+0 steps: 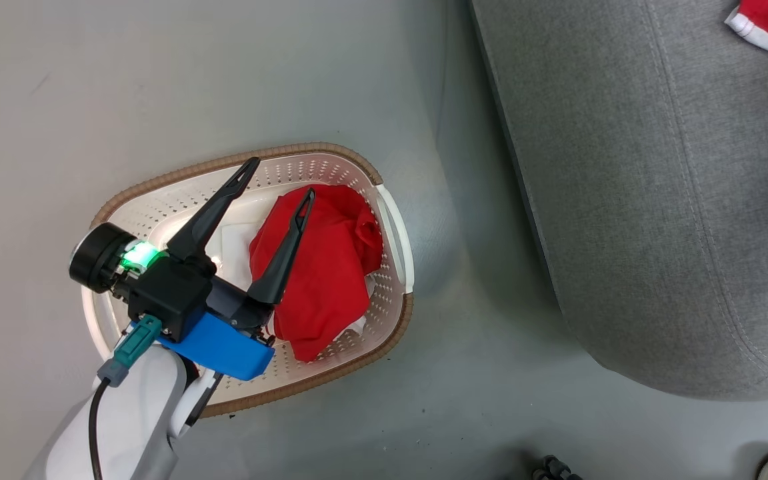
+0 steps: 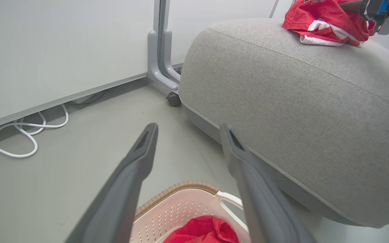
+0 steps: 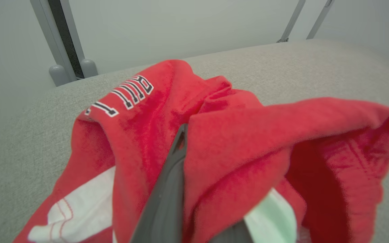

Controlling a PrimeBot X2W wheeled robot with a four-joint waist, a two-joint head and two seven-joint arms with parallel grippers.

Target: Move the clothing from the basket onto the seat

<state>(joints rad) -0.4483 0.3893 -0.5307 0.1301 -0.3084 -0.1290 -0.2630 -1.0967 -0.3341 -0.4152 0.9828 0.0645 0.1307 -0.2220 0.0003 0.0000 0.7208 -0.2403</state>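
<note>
Basket (image 1: 331, 170) open from above; seat (image 1: 624, 200) flank walls off its right side.

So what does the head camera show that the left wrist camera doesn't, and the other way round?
Head camera: the basket from above, with the left gripper open over it, and its black body with a green light. Left wrist camera: a white cable looped on the floor by the wall, a grey post, and the right gripper shut on the red garment on the sofa. Both: the basket, the sofa, that garment, and a second red garment in the basket.
</note>
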